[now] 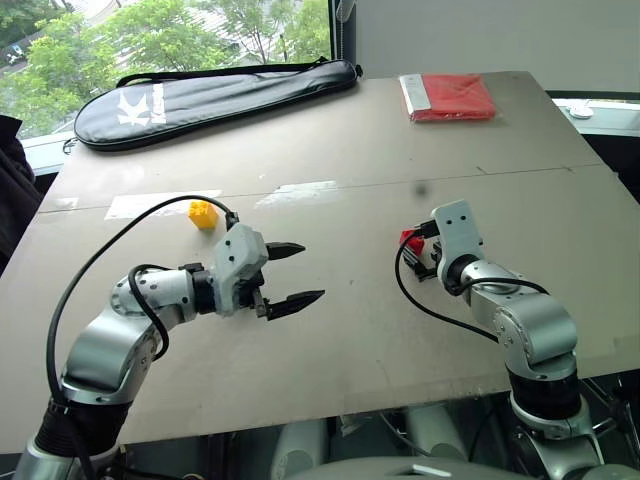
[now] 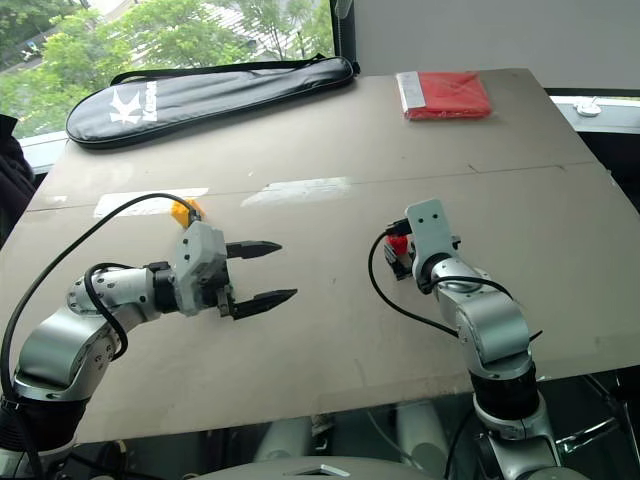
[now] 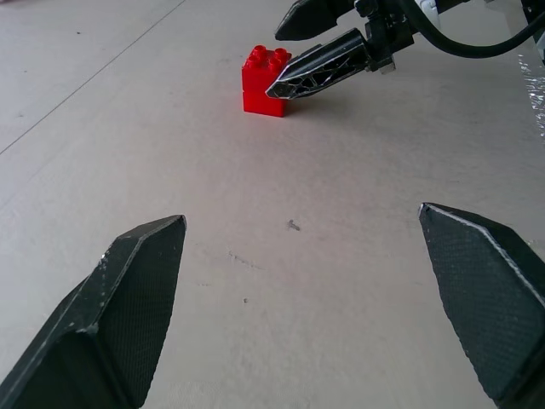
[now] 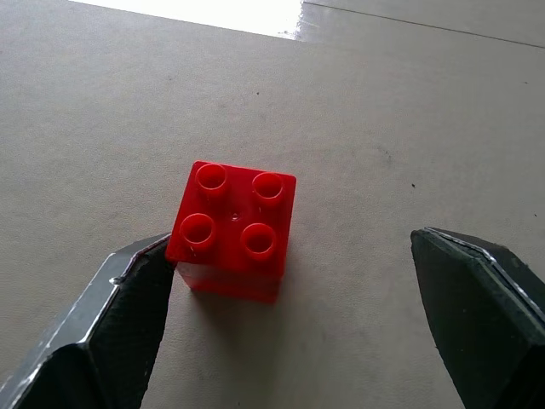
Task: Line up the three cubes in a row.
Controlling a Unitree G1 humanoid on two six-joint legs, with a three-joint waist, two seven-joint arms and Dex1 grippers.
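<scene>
A large white letter "K" is showing on the long black fabric racket case (image 1: 215, 92) that is lying at the far left of the grey table (image 1: 350, 150). Smaller white lettering is running beside that letter, but it is coming out too small to read. The flat red packet (image 1: 452, 97) at the far edge of the table is carrying a pale strip along one side, and nothing on it is readable. No other text, number or sign is showing.
</scene>
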